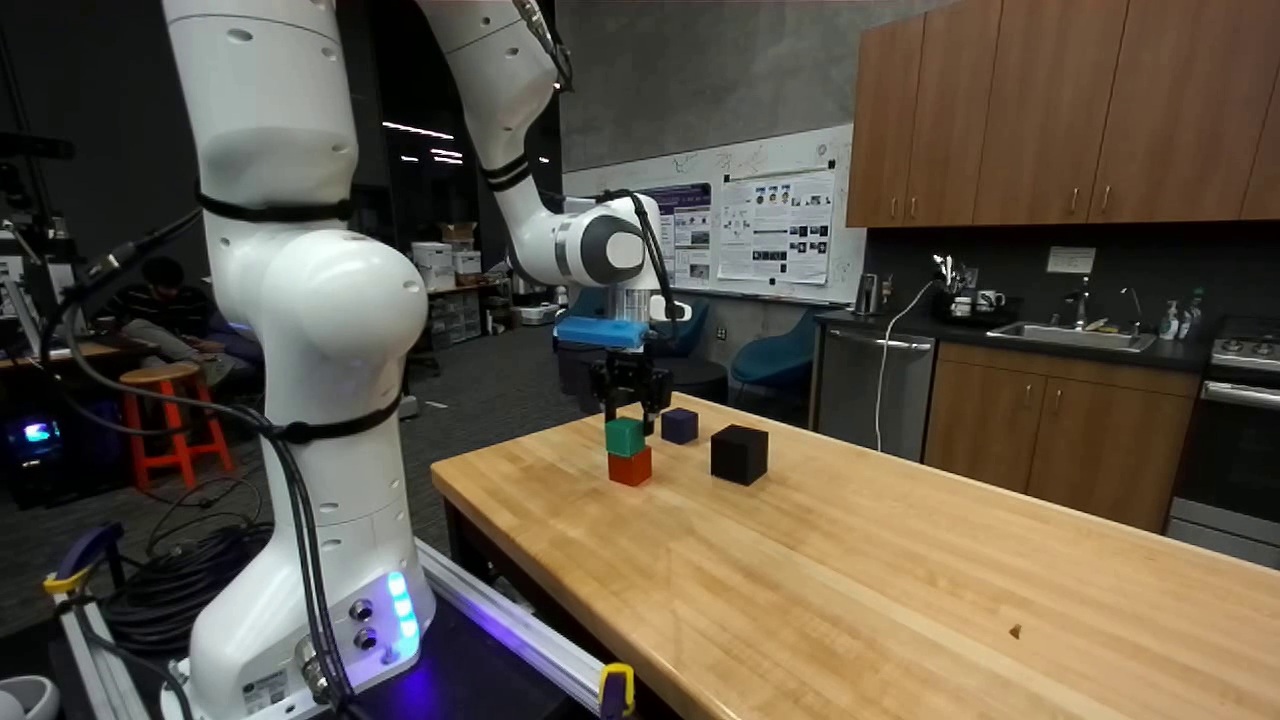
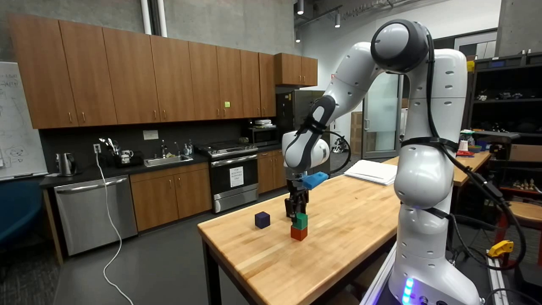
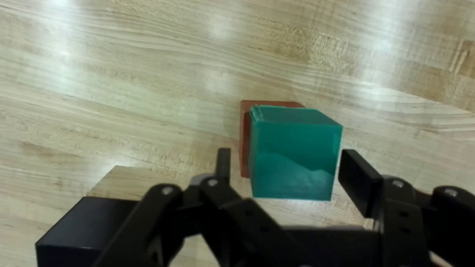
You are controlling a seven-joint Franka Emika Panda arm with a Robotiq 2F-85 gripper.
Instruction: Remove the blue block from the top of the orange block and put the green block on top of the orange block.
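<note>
- The gripper (image 3: 288, 168) has its fingers (image 3: 223, 165) spread, one to each side of the green block (image 3: 297, 157). In the wrist view a gap shows between the block and the finger at the left; the finger at the right lies very close, and I can't tell whether it touches.
- The green block sits on top of the orange block (image 1: 629, 467), looking a little off-centre: from above, orange shows past two of its edges.
- The orange block rests on the wooden table (image 1: 850, 570).
- The blue block (image 2: 262, 220) is off the stack, on the table, a little apart from it.
- A larger black block (image 1: 739, 455) stands on the table in an exterior view, near the blue one and apart from the stack.
- A dark block (image 3: 87, 222) shows at the lower left of the wrist view, partly covered by the gripper; which of the dark ones it is, I can't tell.
- A blue pad (image 1: 602, 332) is fixed above the gripper on the white arm (image 2: 425, 178).
- Farther along the table lies a flat white pile (image 2: 372, 171).
- Past the table are a stove (image 2: 222, 182), a sink (image 2: 169, 160), a dishwasher (image 2: 89, 216) and brown cupboards (image 2: 169, 80).
</note>
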